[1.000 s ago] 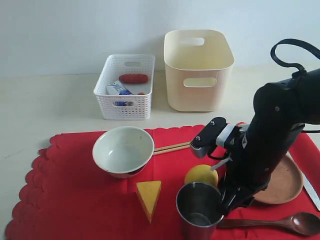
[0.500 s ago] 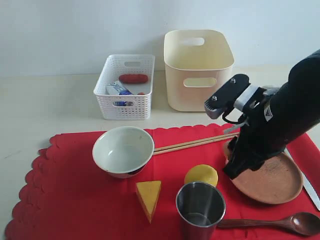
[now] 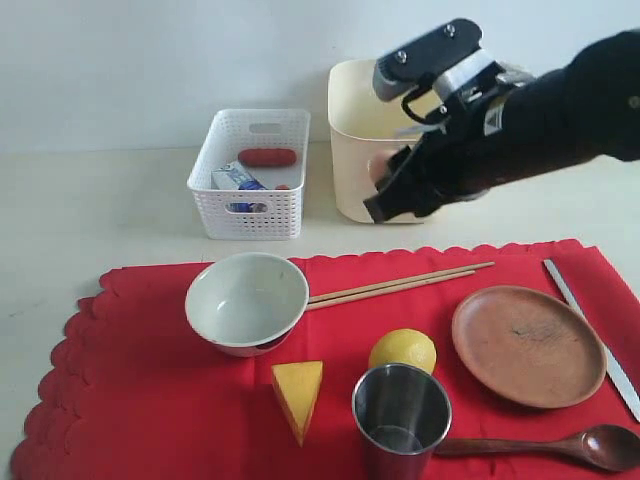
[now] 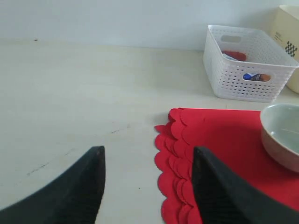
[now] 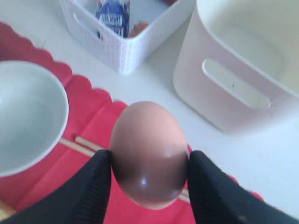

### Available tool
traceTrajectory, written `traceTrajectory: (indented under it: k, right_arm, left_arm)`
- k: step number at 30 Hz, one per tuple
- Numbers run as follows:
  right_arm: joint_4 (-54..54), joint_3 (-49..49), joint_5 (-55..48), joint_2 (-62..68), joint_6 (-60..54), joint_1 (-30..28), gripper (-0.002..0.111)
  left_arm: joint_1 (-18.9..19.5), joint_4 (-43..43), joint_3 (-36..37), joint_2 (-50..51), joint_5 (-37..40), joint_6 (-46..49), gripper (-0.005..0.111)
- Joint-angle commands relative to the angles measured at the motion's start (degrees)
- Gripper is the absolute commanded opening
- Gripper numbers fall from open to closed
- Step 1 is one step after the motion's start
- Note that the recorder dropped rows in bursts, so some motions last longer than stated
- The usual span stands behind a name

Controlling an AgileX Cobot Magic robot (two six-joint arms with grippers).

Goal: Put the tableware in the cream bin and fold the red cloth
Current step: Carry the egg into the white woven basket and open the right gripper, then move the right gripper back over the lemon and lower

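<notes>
My right gripper [image 5: 148, 165] is shut on a brown egg [image 5: 148, 154] and hangs in front of the cream bin [image 3: 398, 140], above the cloth's far edge. On the red cloth [image 3: 150, 400] lie the pale bowl [image 3: 246, 300], wooden chopsticks [image 3: 400, 283], brown plate [image 3: 528, 345], steel cup [image 3: 400, 418], dark wooden spoon [image 3: 560, 446] and silver knife [image 3: 592, 335]. My left gripper [image 4: 148, 161] is open, well above the table beside the cloth's scalloped left edge [image 4: 175, 154]; it does not show in the exterior view.
A white perforated basket [image 3: 250, 172] left of the cream bin holds a sausage [image 3: 267, 157] and a carton [image 3: 236, 180]. A lemon [image 3: 403, 350] and a cheese wedge [image 3: 298, 392] sit on the cloth near the cup.
My right arm has lifted from between the cup and the plate, up and back toward the cream bin, with the egg in its gripper. The plate is now uncovered.
</notes>
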State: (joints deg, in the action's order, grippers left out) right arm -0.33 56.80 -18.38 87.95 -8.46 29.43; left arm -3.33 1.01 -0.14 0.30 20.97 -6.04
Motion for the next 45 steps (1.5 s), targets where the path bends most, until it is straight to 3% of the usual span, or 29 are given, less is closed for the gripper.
traceTrajectory:
  k: [1, 9, 19, 32, 34, 41, 45]
  right_arm:
    - [10.0, 7.6, 0.4, 4.5, -9.5, -0.1, 0.0]
    - [31.9, 27.4, -7.5, 20.7, -29.6, -0.1, 0.0]
    - [30.9, 48.4, -11.1, 39.1, -30.4, -0.1, 0.0]
    - [25.9, 55.1, -10.3, 48.3, -31.3, -0.1, 0.0]
    - [25.6, 55.1, -9.1, 48.6, -31.3, -0.1, 0.005]
    - [25.3, 55.1, -8.6, 48.7, -30.7, -0.1, 0.039]
    - [25.2, 55.1, -9.2, 47.6, -29.9, -0.1, 0.052]
  left_arm:
    - [-0.1, -0.1, 0.1, -0.3, -0.5, -0.3, 0.054]
    - [-0.1, -0.1, 0.1, -0.3, -0.5, -0.3, 0.054]
    - [-0.1, -0.1, 0.1, -0.3, -0.5, -0.3, 0.054]
    - [-0.1, -0.1, 0.1, -0.3, -0.5, -0.3, 0.054]
    - [-0.1, -0.1, 0.1, -0.3, -0.5, -0.3, 0.054]
    - [-0.1, -0.1, 0.1, -0.3, -0.5, -0.3, 0.054]
    - [-0.1, -0.1, 0.1, -0.3, -0.5, -0.3, 0.054]
